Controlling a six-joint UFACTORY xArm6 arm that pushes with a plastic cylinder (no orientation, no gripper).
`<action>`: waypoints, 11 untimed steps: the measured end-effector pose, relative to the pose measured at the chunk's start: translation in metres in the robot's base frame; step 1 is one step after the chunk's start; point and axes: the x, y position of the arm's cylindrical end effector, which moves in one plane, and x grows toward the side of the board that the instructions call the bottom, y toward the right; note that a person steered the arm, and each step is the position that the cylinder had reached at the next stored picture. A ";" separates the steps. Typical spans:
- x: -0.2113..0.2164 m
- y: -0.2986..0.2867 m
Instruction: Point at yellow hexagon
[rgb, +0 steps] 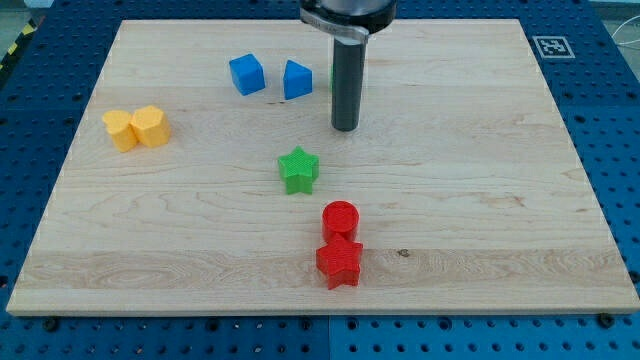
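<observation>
The yellow hexagon sits near the surface's left edge, touching another yellow block whose shape is hard to make out. A green sliver peeks out behind the rod, mostly hidden. The rod stands upright, its top cut off; my tip rests well right of the hexagon, behind the green star. There is no claw.

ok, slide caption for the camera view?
My tip rests mid-board, far right of the yellow hexagon.
</observation>
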 end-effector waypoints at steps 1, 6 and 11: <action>0.008 -0.015; 0.008 -0.128; -0.024 -0.225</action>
